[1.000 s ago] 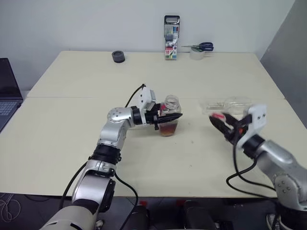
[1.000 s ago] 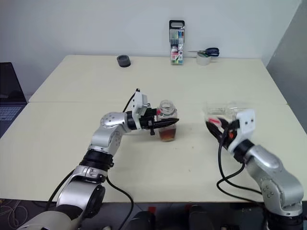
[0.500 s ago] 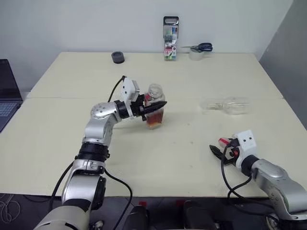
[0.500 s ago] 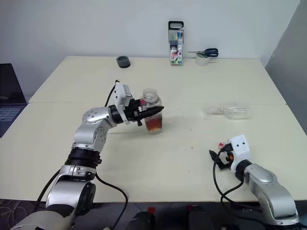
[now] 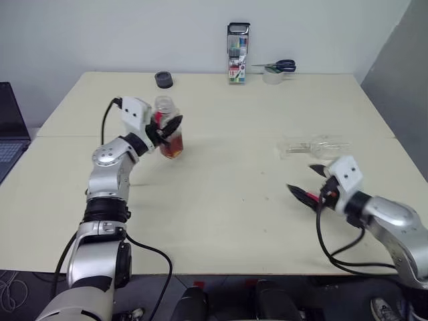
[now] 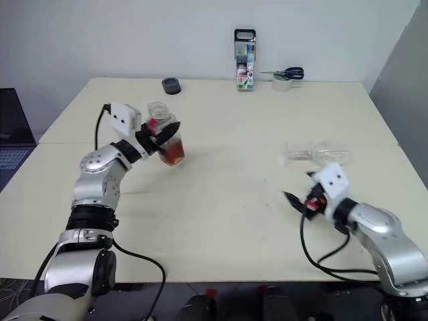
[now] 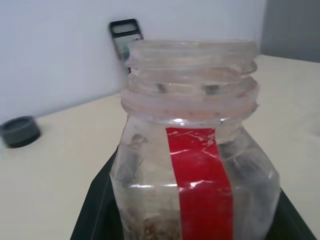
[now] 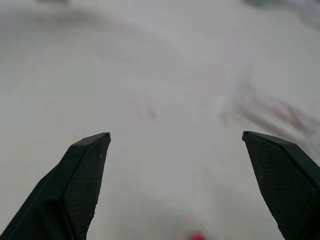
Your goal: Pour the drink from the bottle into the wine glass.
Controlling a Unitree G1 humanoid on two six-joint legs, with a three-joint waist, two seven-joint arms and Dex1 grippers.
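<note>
Bottle (image 5: 168, 127) first: I have it clamped in my left gripper (image 5: 168, 130), the black fingers closed on its body, and it sits upright above the left half of the table (image 5: 221, 200), toward the far side. From the left wrist camera I can see its wide threaded neck with no cap on it and the red label strip (image 7: 202, 185) running down the clear wall. The drink (image 6: 174, 155) shows as a shallow amber layer in the bottom of the bottle. The wine glass (image 5: 314, 146) is lying on its side on the right half of the table, bowl toward the right edge, stem pointing left, and well apart from the bottle. My right gripper (image 5: 309, 183) hangs just on the near side of the glass without touching it, its two fingers spread wide and nothing between them; the right wrist camera shows both fingertips (image 8: 85, 165) far apart over bare tabletop. Along the far edge I can make out a dark round cap (image 5: 164, 79), an upright marker-pen case (image 5: 238, 53), a tape roll (image 5: 273, 77) and blue-handled scissors (image 5: 279, 65) resting on the roll. A laptop (image 5: 10, 127) sits off the table's left side.
</note>
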